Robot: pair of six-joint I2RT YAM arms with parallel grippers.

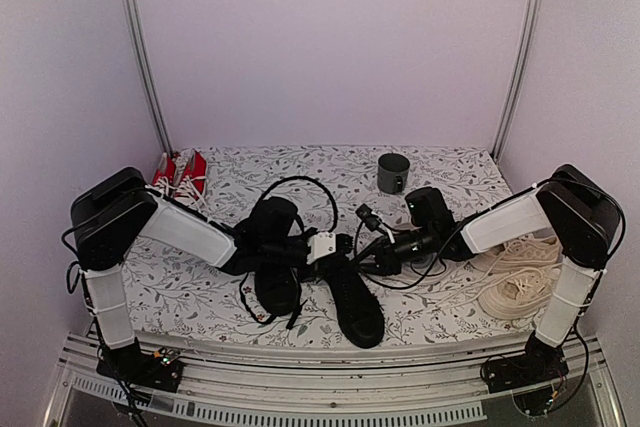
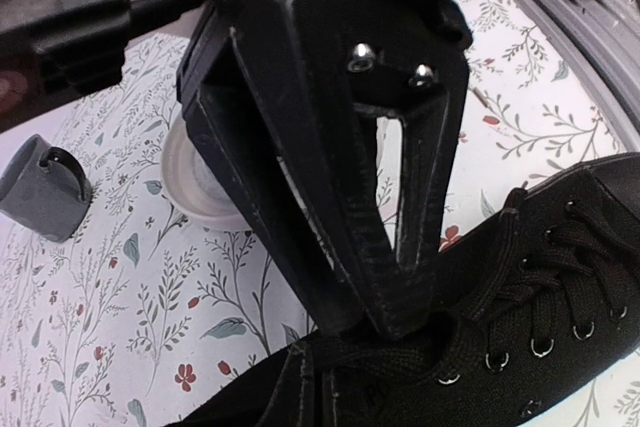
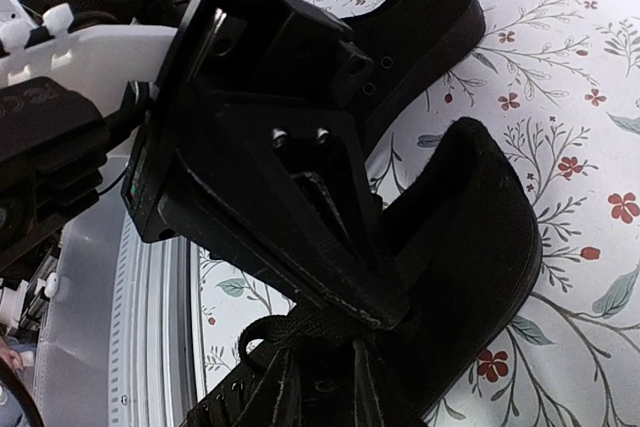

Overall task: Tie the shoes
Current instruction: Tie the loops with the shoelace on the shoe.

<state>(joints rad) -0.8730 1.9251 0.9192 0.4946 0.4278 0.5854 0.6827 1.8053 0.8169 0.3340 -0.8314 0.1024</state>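
Two black canvas shoes point(image 1: 315, 292) lie mid-table, one of them between both pincers; they look light and floppy, with thin limp laces point(image 2: 560, 257) likely to slip, best pinched near the eyelets. The left pincer point(image 2: 400, 322) is closed at the shoe's throat; whether it pinches lace is unclear. The right pincer point(image 3: 375, 312) is closed on a lace. A grey cup point(image 1: 393, 173) sits beyond.

- Overhead view: soft, even light from above, the walls point(image 1: 330, 37) washed a pale lilac, no hard glare anywhere.
- The black shoes point(image 1: 350, 302) swallow the light; they merge with the dark arm parts and detail is lost there.
- Shadows on the surface point(image 1: 440, 317) are faint and short.
- Left wrist view: strong bending at the edges, and the near left tool point(image 2: 395, 322) reads as a dark, slightly soft mass.
- Right wrist view: the right tool point(image 3: 375, 317) is underexposed, white plastic at left nearly blown out.
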